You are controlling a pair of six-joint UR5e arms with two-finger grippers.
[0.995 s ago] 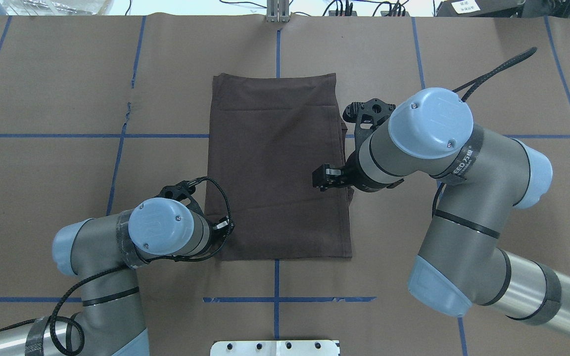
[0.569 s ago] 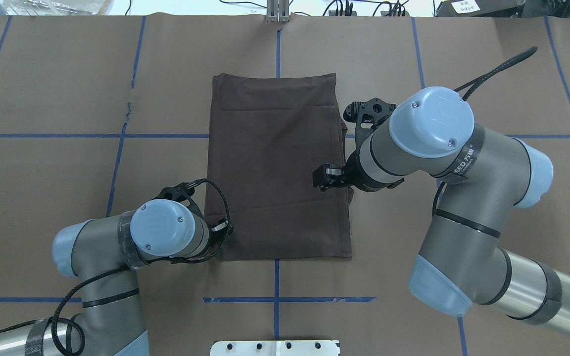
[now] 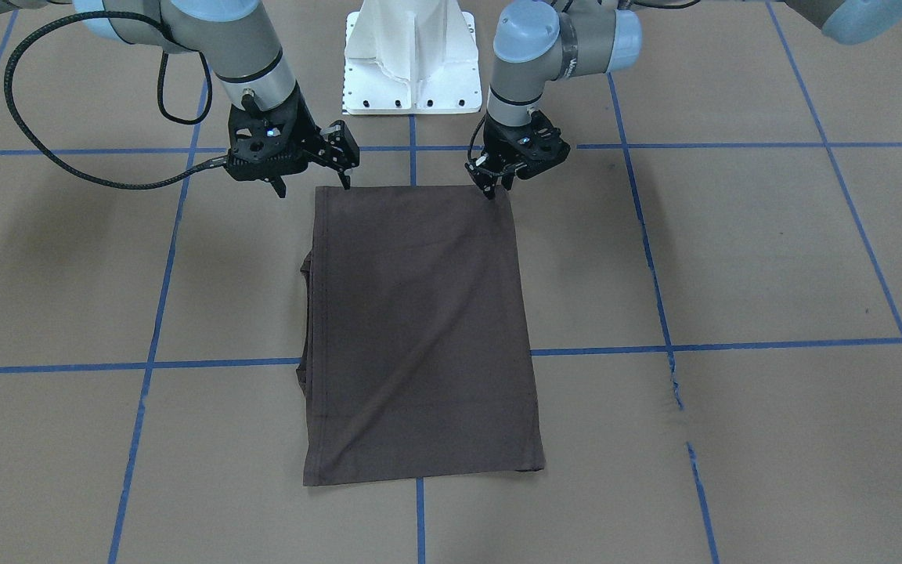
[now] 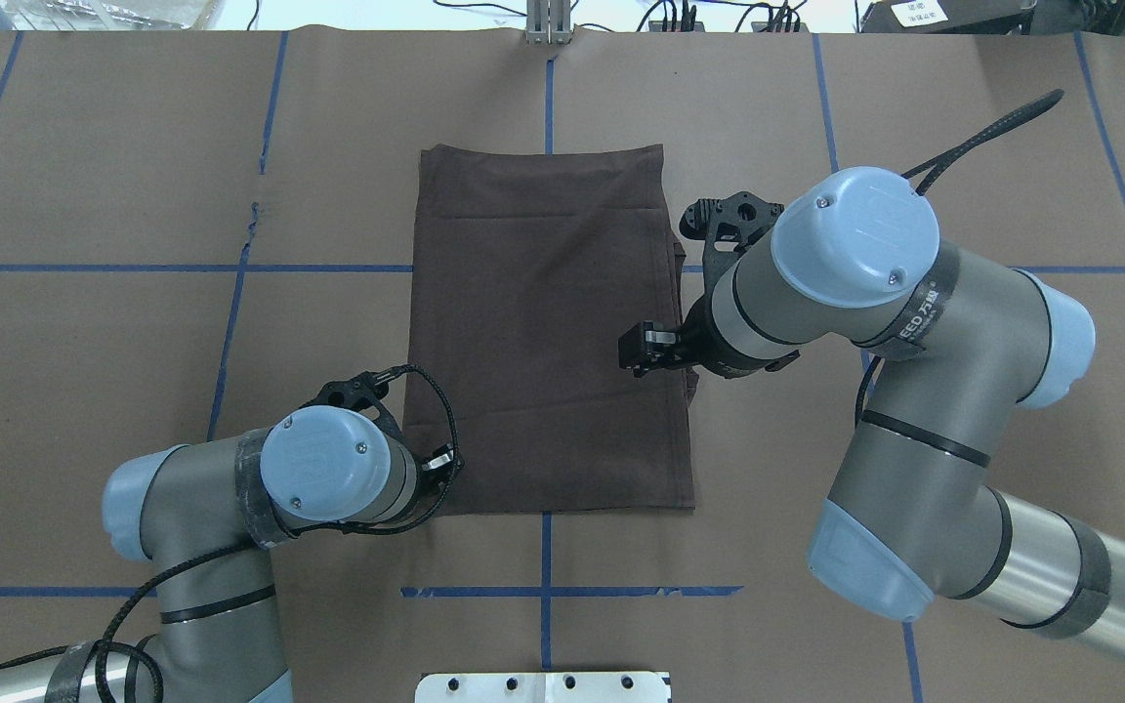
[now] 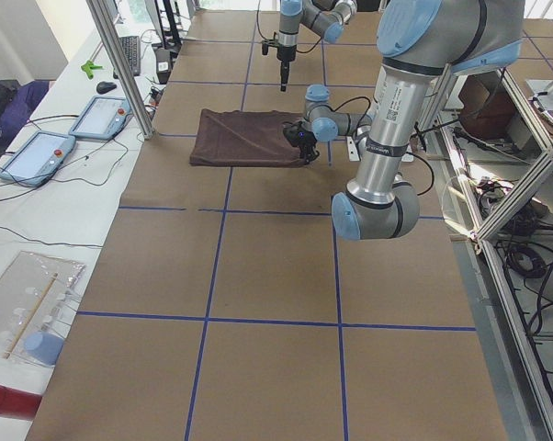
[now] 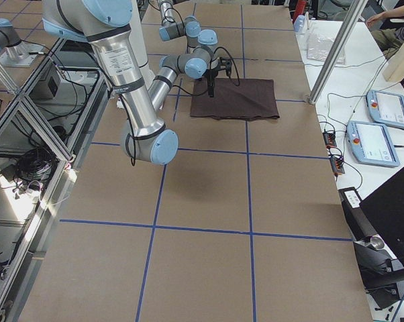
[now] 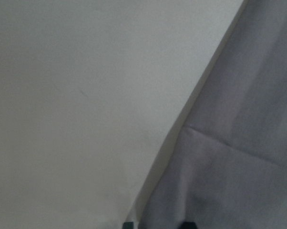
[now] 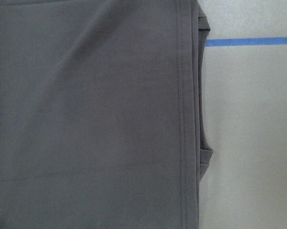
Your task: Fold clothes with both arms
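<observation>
T-shirt [image 4: 548, 332]: it lies flat on the tabletop [image 4: 133, 195], folded lengthwise into a long rectangle. One near corner sits right under my left tool [image 3: 496, 185], and the opposite long edge runs below my right tool [image 4: 633, 353].
Left tool: low at that corner, jaws a little apart astride the cloth edge, gripping nothing. I judge it is placed to pinch the corner.
Right tool: hangs well above the cloth, jaws seemingly parted, empty. Probably high so it can drop onto its own corner.
Next fold: likely end to end, so both near corners need holding together.
</observation>
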